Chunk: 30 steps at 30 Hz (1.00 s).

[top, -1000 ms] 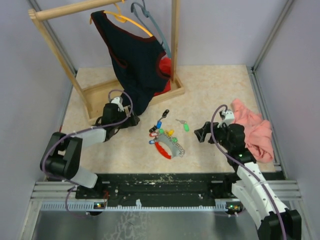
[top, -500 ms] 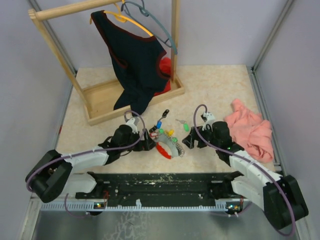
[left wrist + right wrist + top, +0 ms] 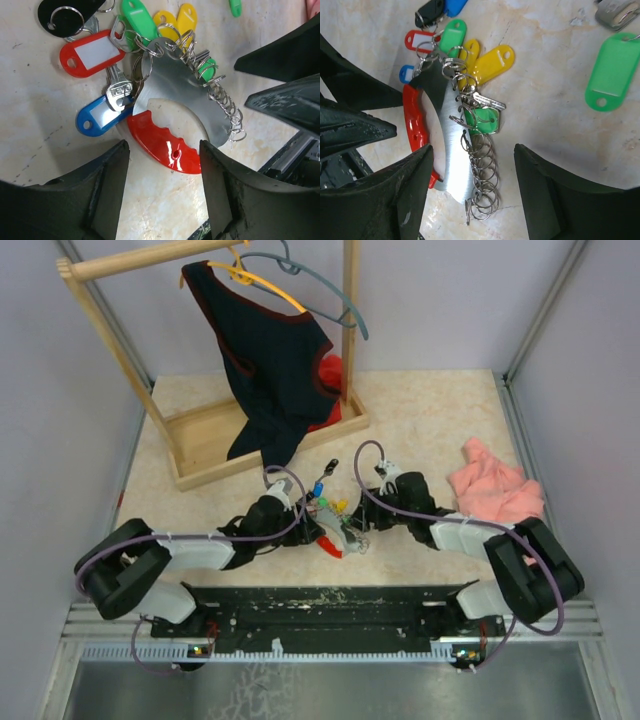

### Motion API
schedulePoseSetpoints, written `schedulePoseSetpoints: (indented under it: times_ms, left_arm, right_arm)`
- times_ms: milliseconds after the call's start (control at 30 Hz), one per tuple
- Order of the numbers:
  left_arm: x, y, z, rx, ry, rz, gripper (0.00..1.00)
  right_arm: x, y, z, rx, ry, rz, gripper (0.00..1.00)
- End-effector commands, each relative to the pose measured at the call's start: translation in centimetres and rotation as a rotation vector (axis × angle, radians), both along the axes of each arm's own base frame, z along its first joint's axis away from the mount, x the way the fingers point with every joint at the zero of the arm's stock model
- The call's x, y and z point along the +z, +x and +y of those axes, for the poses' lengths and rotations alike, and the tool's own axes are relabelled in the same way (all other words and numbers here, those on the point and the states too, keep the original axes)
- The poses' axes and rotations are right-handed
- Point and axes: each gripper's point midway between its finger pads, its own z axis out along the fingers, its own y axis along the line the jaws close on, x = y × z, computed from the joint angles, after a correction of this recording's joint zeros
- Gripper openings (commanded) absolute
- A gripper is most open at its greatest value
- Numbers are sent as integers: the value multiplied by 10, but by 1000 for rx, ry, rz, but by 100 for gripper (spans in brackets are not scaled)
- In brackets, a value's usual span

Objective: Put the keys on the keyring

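The keyring point(image 3: 345, 533) lies on the counter point(image 3: 430, 420), near my arms. My left end effector point(image 3: 162, 150) stands wide around its red part. My right end effector point(image 3: 470, 157) stands wide around its grey side; I think squeezing it comes next, then getting the loose green key point(image 3: 612, 70).

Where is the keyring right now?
Top view: the keyring lies on the table, front centre, between the left claw and right claw, coloured key tags bunched at its far end.
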Motion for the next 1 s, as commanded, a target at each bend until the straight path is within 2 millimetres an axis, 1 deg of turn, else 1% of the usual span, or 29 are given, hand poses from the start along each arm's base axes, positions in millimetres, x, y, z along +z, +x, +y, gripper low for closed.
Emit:
schedulePoseSetpoints:
  times_ms: [0,100,167,300,367,467,533,667,767,833,933,967]
  left_arm:
    - [-16,0,4,21,44,27,63]
    - [-23,0,2,13,60,43,61]
    - [-24,-1,-2,2,51,51,61]
    - [-25,-2,-7,-7,33,62,59]
    - [-23,1,-8,1,24,60,58]
    - [-15,5,-10,10,-2,47,54]
    - [-7,7,-13,10,-31,34,51]
    - [10,8,-17,10,-91,16,50]
    - [14,9,-13,27,-111,9,50]
    - [14,11,-8,44,-111,5,50]
    - [12,12,-4,53,-107,5,50]
    - [12,12,-4,52,-108,5,50]
  right_arm:
    - [16,9,27,60,75,-40,64]
    - [11,1,39,107,81,-7,61]
    - [11,-2,46,127,91,1,60]
    - [16,-9,59,142,151,20,58]
    - [18,-11,64,141,166,23,57]
    - [19,-14,69,133,175,27,56]
    - [21,-13,70,113,198,26,50]
    - [27,-13,71,96,244,21,45]
    - [35,-14,75,114,280,11,37]
    - [41,-16,77,124,302,5,33]
    - [47,-16,80,134,324,-1,23]
    - [49,-16,80,136,329,-5,19]
